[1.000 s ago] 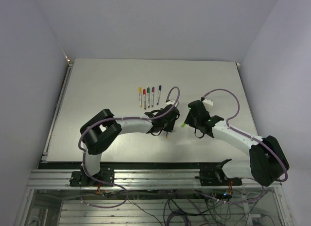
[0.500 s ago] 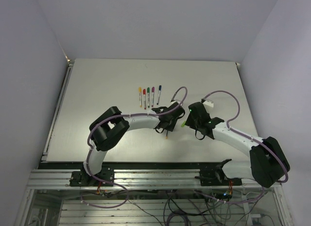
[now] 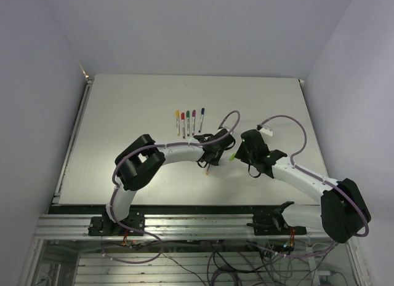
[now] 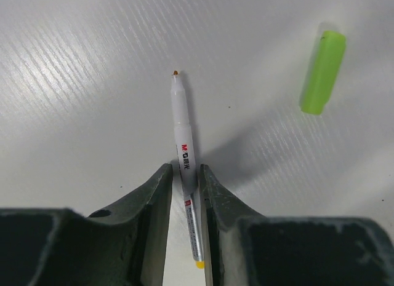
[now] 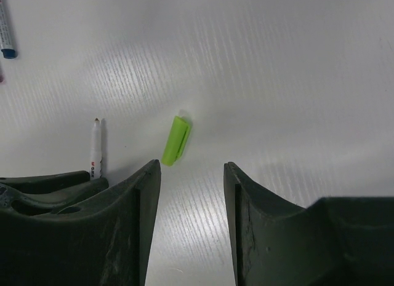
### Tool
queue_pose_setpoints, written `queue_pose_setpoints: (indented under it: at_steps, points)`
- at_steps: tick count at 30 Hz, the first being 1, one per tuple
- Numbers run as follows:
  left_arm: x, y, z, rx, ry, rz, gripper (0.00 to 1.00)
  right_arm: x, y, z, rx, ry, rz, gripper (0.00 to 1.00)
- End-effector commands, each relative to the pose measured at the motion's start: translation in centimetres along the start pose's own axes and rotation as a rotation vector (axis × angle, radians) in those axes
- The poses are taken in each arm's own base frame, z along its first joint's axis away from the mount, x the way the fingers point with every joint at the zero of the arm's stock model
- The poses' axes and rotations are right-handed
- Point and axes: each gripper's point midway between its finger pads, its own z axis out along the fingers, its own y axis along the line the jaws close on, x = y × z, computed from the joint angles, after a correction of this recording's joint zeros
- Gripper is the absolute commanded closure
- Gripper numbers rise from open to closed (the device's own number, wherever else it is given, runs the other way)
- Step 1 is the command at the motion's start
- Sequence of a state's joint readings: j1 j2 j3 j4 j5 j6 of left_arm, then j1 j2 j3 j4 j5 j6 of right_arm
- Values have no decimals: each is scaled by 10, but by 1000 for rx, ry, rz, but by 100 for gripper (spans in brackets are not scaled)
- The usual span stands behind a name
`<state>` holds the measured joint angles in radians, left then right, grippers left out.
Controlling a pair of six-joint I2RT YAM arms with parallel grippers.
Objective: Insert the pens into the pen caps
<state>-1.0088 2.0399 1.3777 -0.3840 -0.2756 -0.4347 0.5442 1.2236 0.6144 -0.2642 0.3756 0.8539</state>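
My left gripper (image 4: 183, 168) is closing on a thin silvery-white pen (image 4: 182, 123). The pen's bare tip points away from the gripper and its yellow end sits between the fingers. In the top view this gripper (image 3: 212, 152) is at table centre, with the pen's end (image 3: 207, 173) sticking out toward the near side. A light green pen cap (image 4: 322, 72) lies on the table to the right of the pen tip. My right gripper (image 5: 192, 166) is open and empty just short of that cap (image 5: 175, 140). In the top view the cap (image 3: 232, 157) lies between the two grippers.
Several other pens (image 3: 188, 122) with coloured ends lie side by side in a row behind the left gripper; the blue one shows in the right wrist view (image 5: 6, 27). The left gripper's fingers (image 5: 43, 186) show at the right wrist view's lower left. Grey walls enclose the white table (image 3: 123, 126).
The left arm's elbow has swung right and its gripper has shifted slightly, the pen not yet held. The right gripper has edged a little; the green cap has not moved.
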Motion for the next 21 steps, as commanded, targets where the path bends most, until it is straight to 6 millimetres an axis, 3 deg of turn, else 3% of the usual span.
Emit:
queue_pose_setpoints:
  at_steps: [1, 7, 11, 14, 17, 21]
  points:
    - [100, 17, 19, -38, 308, 118, 67, 1, -4, -4, 10, 6, 18, 55]
    - [136, 29, 13, -62, 382, 152, 69, 2, -4, -6, 2, 4, 37, 57]
    - [149, 28, 12, -43, 414, 150, 92, 6, -3, -4, -3, 19, 49, 57]
    - [157, 20, 13, 12, 428, 137, 93, 9, -4, -2, 6, 32, 43, 58]
    - [151, 12, 11, 56, 382, 94, 93, 12, -5, 0, 15, 43, 26, 59]
    - [126, 5, -4, 86, 293, 55, 93, 13, -1, 2, 19, 47, 6, 60]
